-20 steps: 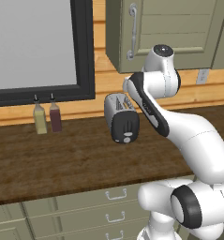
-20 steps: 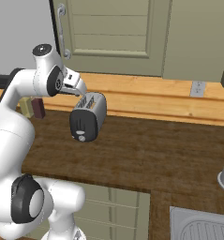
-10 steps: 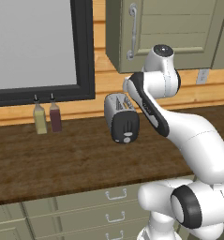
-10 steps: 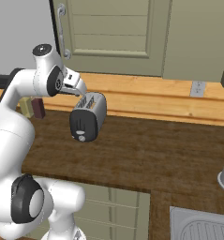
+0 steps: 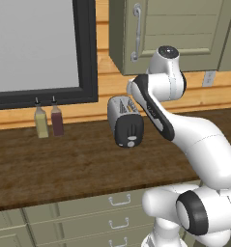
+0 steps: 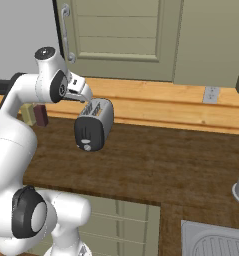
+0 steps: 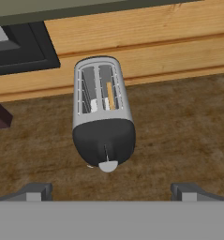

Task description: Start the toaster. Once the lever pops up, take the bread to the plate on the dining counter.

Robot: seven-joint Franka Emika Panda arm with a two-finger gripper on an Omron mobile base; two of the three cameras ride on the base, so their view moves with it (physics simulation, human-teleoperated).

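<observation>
Two bottles (image 5: 48, 122) stand against the wall, left of the toaster (image 5: 125, 121) on the dark wooden desk (image 5: 64, 164). Bread (image 7: 110, 96) sits in one slot. Above it, the hand (image 7: 111, 191) hangs with fingers spread wide, holding nothing.

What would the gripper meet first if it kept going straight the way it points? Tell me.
Probably the toaster: the open gripper looks down on its black lever end, nothing between them. Depth is unclear.

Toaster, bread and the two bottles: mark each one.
toaster (image 6: 93, 125), right base view, black end panel.
bread (image 7: 110, 95), hand view, tan edge showing in the slot.
bottles (image 5: 41, 122), left base view, body of the yellowish one.
</observation>
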